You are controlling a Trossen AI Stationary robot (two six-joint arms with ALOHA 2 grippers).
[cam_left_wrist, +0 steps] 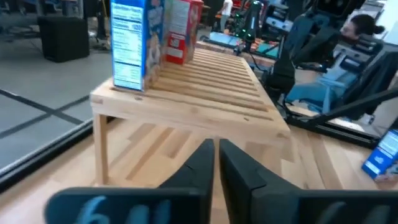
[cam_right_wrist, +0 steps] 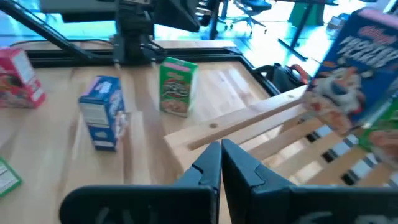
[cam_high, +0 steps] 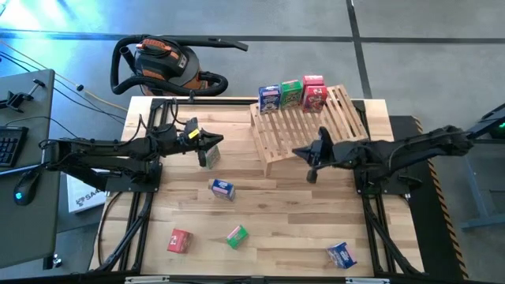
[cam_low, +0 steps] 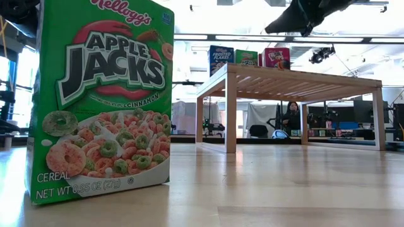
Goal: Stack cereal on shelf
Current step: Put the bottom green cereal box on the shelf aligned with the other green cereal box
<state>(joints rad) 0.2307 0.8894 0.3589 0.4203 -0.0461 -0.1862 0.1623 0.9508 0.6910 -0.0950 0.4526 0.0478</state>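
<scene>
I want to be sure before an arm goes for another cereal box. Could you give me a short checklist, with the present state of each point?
1. Left gripper carries nothing: ok, shut and empty.
2. Right gripper carries nothing: ok, shut and empty, over the shelf's near edge.
3. Jaws opened for a pick: not ok, both shut.
4. Free room on the shelf: ok, only a blue box, a green box and two red boxes stand along its far edge.
5. A box close to the left gripper: ok, the loose green box stands upright on the table beside it.
</scene>
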